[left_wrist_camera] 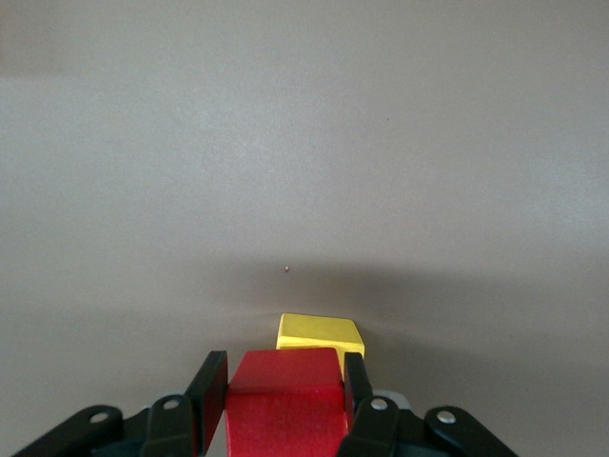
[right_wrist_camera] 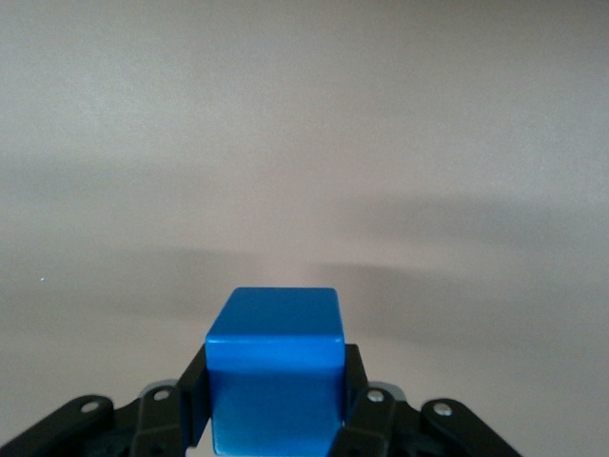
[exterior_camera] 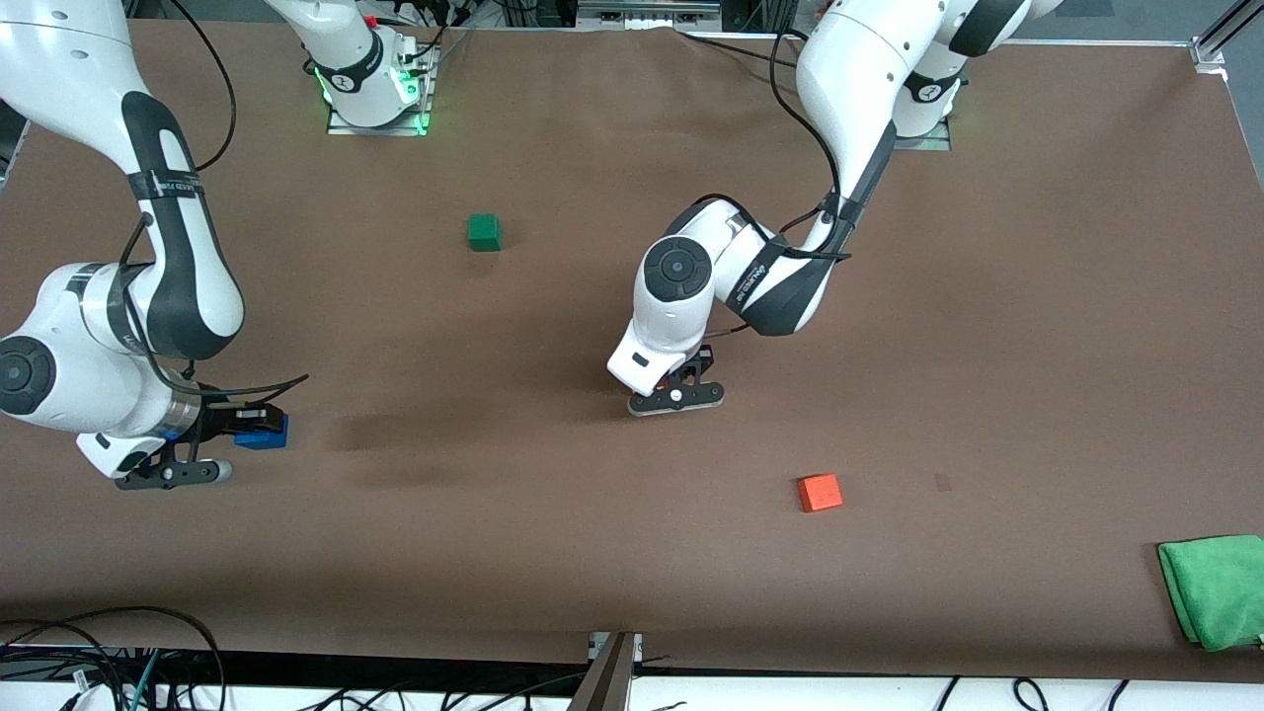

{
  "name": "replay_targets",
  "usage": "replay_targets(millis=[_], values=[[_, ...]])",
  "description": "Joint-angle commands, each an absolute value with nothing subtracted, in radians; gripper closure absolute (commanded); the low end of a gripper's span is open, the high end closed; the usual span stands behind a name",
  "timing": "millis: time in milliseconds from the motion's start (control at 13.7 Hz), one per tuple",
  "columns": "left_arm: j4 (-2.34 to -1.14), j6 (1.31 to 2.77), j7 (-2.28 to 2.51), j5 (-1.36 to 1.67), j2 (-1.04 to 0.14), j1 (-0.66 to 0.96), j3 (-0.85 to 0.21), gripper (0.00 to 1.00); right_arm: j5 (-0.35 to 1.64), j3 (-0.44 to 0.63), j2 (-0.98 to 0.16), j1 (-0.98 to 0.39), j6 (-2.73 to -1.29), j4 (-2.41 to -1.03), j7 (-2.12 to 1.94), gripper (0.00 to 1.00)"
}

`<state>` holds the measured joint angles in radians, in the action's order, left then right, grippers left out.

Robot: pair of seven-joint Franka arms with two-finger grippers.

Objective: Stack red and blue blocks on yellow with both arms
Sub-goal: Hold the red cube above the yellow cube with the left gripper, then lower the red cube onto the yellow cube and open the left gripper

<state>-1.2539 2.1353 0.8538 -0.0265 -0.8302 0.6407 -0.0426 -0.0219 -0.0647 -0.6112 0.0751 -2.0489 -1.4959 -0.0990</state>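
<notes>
The jaws of both grippers are clamping a cube each. The left gripper point(exterior_camera: 679, 393), sitting just right of centre in the front view, is gripping the red block point(left_wrist_camera: 284, 400) between its fingers point(left_wrist_camera: 206, 386); in the left wrist view the yellow block point(left_wrist_camera: 320, 332) is showing just past the red block's top edge, lower than it and partly covered by it. The right gripper point(exterior_camera: 229, 434), at the left edge of the front view below mid-height, is squeezing the blue block point(exterior_camera: 265, 434), which is filling the gap between the two pads in the right wrist view. Five cubes are showing in all: one red, one blue, one yellow, one green cube point(exterior_camera: 484, 232) lying above centre, and one orange cube point(exterior_camera: 820, 492) lying lower right of centre. One green cloth point(exterior_camera: 1215, 588) is lying at the lower right corner of the brown table point(exterior_camera: 1037, 296).
</notes>
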Motion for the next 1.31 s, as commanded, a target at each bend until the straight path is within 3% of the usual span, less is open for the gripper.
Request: replay_targets(millis=[0, 292, 364, 437, 510, 583, 1093, 1239], values=[[-1.238, 2.12, 0.893, -0.052, -0.834, 0.652, -0.04, 1.0, -0.018, -0.066, -0.585, 0.072, -2.02, -1.5, -0.083, 0.59], [-1.238, 2.12, 0.907, -0.054, -0.836, 0.663, -0.04, 1.0, -0.02, -0.064, -0.575, 0.074, -2.006, -1.5, -0.084, 0.59], [-1.238, 2.121, 0.905, -0.055, -0.836, 0.661, -0.04, 0.76, -0.02, -0.064, -0.574, 0.074, -2.006, -1.5, -0.084, 0.59], [-1.238, 2.12, 0.904, -0.063, -0.836, 0.66, -0.04, 0.43, -0.018, -0.063, -0.569, 0.074, -2.006, -1.5, -0.084, 0.59], [-1.238, 2.121, 0.904, -0.067, -0.836, 0.658, -0.04, 0.28, -0.018, -0.063, -0.568, 0.074, -2.003, -1.5, -0.083, 0.59], [-1.235, 2.12, 0.902, -0.069, -0.836, 0.655, -0.04, 0.0, -0.018, -0.063, -0.563, 0.074, -1.997, -1.5, -0.083, 0.59], [-1.158, 2.019, 0.907, -0.08, -0.825, 0.655, -0.032, 0.0, -0.017, -0.067, -0.531, 0.042, -1.961, -1.5, -0.023, 0.59], [-1.125, 1.918, 0.908, -0.077, -0.816, 0.66, -0.041, 0.0, -0.015, -0.067, -0.519, 0.019, -1.953, -1.499, 0.001, 0.59]])
